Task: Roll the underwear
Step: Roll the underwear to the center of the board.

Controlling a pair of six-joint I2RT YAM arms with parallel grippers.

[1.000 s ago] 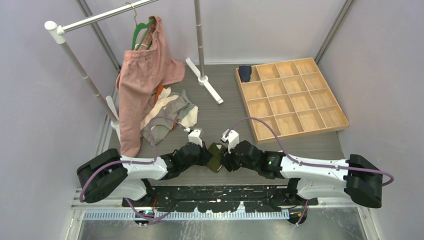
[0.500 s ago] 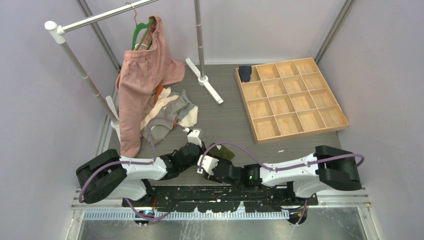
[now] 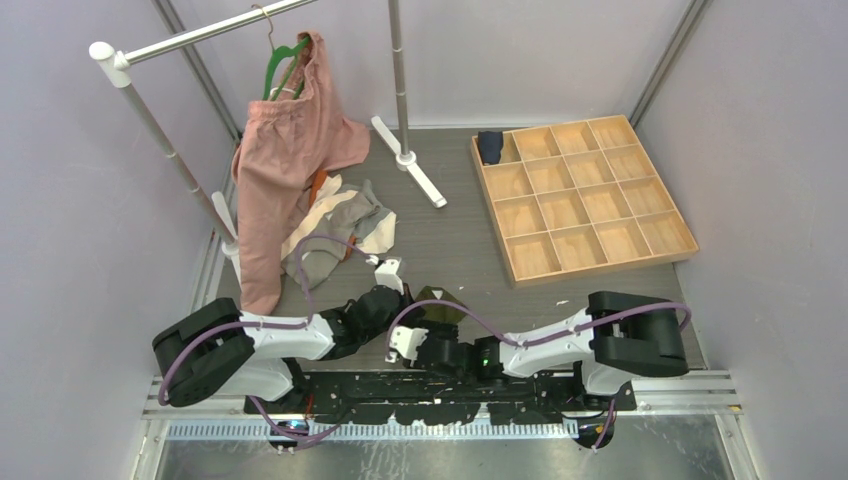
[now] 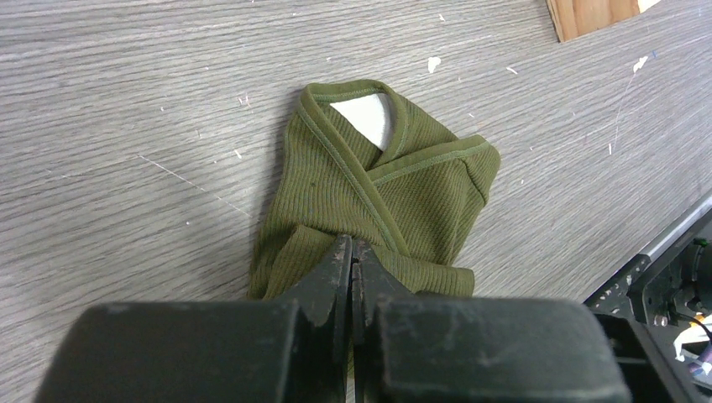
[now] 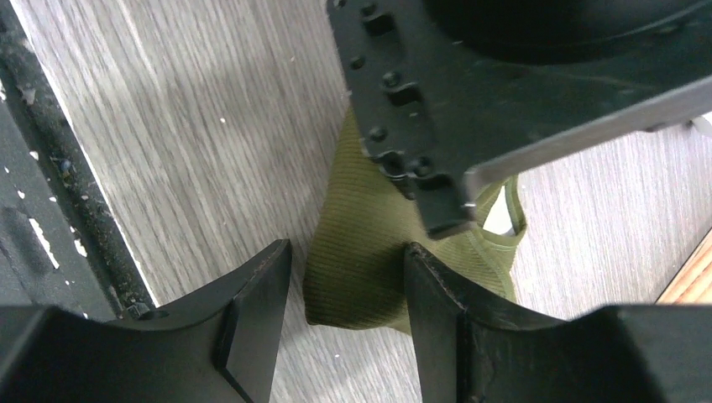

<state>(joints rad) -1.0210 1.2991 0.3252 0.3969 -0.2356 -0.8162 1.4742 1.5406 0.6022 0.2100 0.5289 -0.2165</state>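
Note:
An olive green underwear (image 4: pixel 382 197) lies folded on the grey table, a white patch peeking out at the far end; from above the underwear (image 3: pixel 437 300) sits just ahead of both wrists. My left gripper (image 4: pixel 353 252) is shut, its tips resting on the cloth's near fold, and I cannot tell whether any fabric is pinched. My right gripper (image 5: pixel 348 290) is open and low at the table's near edge. One of its fingers (image 5: pixel 256 315) is over bare table and the other overlaps the near corner of the underwear (image 5: pixel 361 252). The left gripper's body hangs above that cloth.
A wooden grid tray (image 3: pixel 600 235) stands at the back right with a navy roll (image 3: pixel 489 146) in its corner cell. A heap of other clothing (image 3: pixel 345 225) lies at the left beside a pink garment (image 3: pixel 285 165) on a green hanger. The rack's foot (image 3: pixel 410 162) is behind.
My right arm has swung from the underwear's right side round to the near edge, folding in close, and its jaws have spread wider. The left gripper stayed shut in place.

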